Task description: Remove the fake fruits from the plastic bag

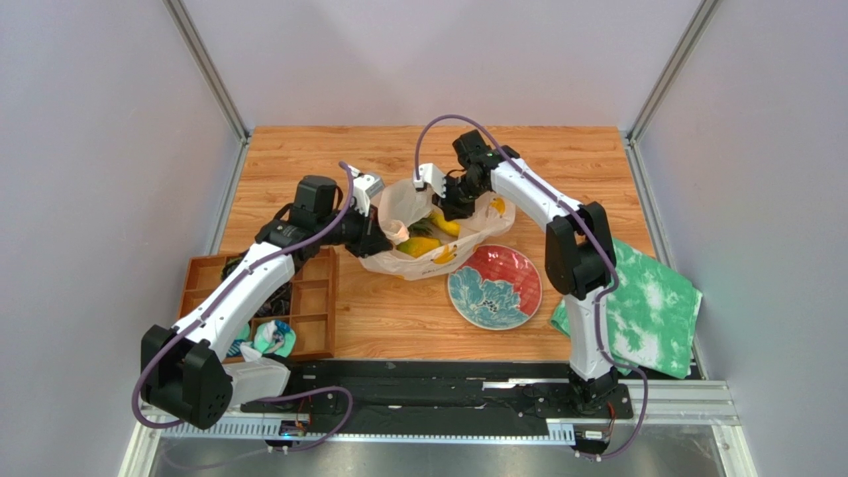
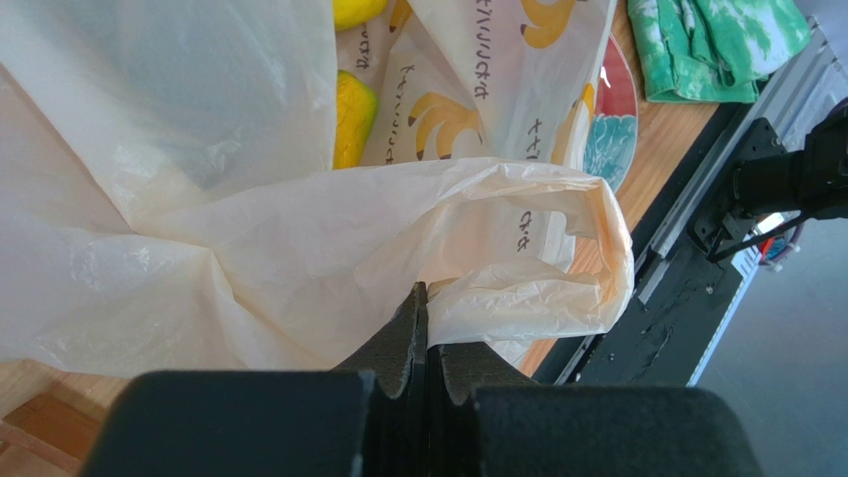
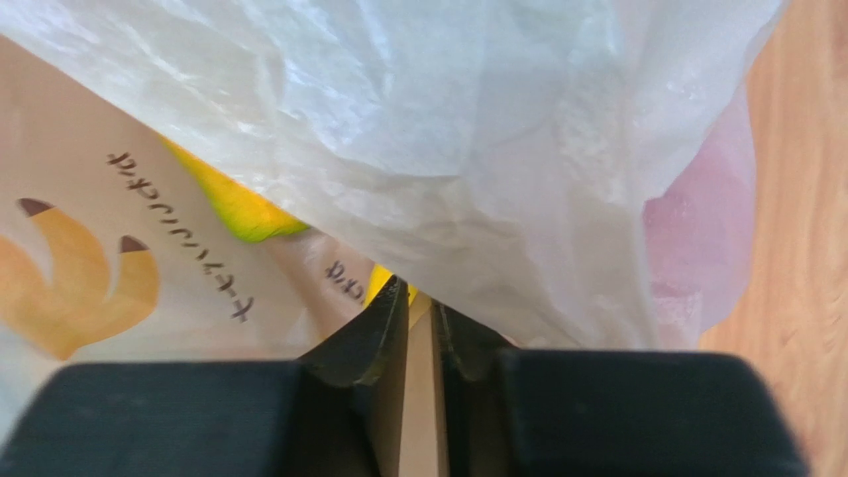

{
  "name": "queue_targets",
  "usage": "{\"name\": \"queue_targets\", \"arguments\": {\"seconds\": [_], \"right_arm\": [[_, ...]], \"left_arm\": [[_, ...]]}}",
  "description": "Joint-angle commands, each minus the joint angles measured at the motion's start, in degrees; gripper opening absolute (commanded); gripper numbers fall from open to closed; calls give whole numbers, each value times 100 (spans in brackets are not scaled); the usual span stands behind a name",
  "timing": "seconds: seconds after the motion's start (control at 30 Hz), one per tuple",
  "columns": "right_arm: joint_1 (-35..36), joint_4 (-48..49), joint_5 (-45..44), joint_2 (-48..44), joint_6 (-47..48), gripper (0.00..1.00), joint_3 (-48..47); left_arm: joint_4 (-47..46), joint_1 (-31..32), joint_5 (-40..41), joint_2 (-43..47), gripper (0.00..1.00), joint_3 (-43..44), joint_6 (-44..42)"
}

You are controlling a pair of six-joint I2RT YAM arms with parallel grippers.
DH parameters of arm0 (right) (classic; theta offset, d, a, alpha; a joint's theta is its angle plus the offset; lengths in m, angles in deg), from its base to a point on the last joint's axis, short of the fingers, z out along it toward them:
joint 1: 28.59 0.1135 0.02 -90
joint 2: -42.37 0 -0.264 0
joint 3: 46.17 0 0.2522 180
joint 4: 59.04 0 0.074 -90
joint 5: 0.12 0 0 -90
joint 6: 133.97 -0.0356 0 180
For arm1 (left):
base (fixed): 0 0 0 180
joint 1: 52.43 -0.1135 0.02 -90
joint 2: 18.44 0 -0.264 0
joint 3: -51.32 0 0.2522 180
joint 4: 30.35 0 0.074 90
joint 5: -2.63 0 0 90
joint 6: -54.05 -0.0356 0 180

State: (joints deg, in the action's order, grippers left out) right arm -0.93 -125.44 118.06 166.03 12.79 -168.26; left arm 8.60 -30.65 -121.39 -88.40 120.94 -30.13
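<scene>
The left claw [image 2: 426, 298] is clamped hard, and it has a fold of the plastic bag [image 2: 249, 248] nipped right between its fingers, the thin film bunching and puckering away from the tips. A loop handle curls out to the right of that pinch.

Over to the right claw [image 3: 418, 298]: it's pushed in at the far side of the bag, fingers drawn close with only a narrow slit between them. White film is draped over the tips, but whether it has actually caught the plastic, I can't tell from here.

From above, the bag sits in the middle of the wooden table [image 1: 398, 149] between the two arms, its mouth gaping upward. The fake fruits [image 1: 438, 227] are inside it, yellow and green pieces showing through the opening. The left wrist view catches a yellow-green fruit [image 2: 353, 114] tucked behind the printed banana panel, with another yellow one at the top edge. In the right wrist view a pinkish shape [image 3: 697, 229] glows through the film on the right, too blurred to name.

The bag's near edge lies right at the rim of a red plate [image 1: 523, 268] with a teal flower. A green-and-white cloth [image 1: 647, 303] lies at the table's right side, beyond the right arm. A wooden compartment tray [image 1: 317, 298] sits on the left under the left arm
</scene>
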Motion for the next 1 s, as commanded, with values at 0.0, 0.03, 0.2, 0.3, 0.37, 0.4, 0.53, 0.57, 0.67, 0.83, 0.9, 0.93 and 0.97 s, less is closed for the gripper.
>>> {"name": "queue_targets", "arguments": {"seconds": [0.0, 0.03, 0.2, 0.3, 0.37, 0.4, 0.53, 0.57, 0.67, 0.83, 0.9, 0.93, 0.97], "right_arm": [[-24, 456, -102, -912, -586, 12, 889], [-24, 518, -111, -1348, -647, 11, 1102], [20, 711, -129, -2424, -1139, 6, 2175], [108, 1263, -871, -2846, -1648, 4, 2781], [117, 2036, -1706, -2847, -2165, 0, 3159], [73, 2308, -2686, -2777, -2377, 0, 3256], [-8, 1612, -2425, -2820, -2626, 38, 3457], [116, 1478, -2319, -3134, -2495, 43, 3581], [468, 1466, -1731, -3768, -2142, 52, 3968], [915, 1636, -745, -3947, -2309, 53, 3698], [987, 1477, -438, -3657, -2274, 49, 3269], [1048, 1389, -341, -3351, -2204, 47, 3144], [1083, 1336, -175, -3209, -2160, 46, 3039]], "left_arm": [[-392, 28, -17, 350, 1, 40, -169], [-427, 28, 0, 403, 1, 13, -178], [-568, 28, 18, 790, 1, -232, -266], [-594, 28, -26, 948, 1, -329, -345], [-594, 37, -140, 1018, 1, -434, -389], [-577, 89, -149, 1036, 1, -487, -467], [159, 125, -42, 1211, 0, -645, -337], [240, 133, -104, 1334, 0, -820, -302], [399, 230, 61, 1791, 0, -1163, -240], [618, 125, 221, 1994, 0, -1288, -161], [610, 125, 115, 2012, 0, -1235, -100], [462, 125, 11, 1986, 0, -1270, -47], [365, 125, 1, 1968, 0, -1305, 15]]}}
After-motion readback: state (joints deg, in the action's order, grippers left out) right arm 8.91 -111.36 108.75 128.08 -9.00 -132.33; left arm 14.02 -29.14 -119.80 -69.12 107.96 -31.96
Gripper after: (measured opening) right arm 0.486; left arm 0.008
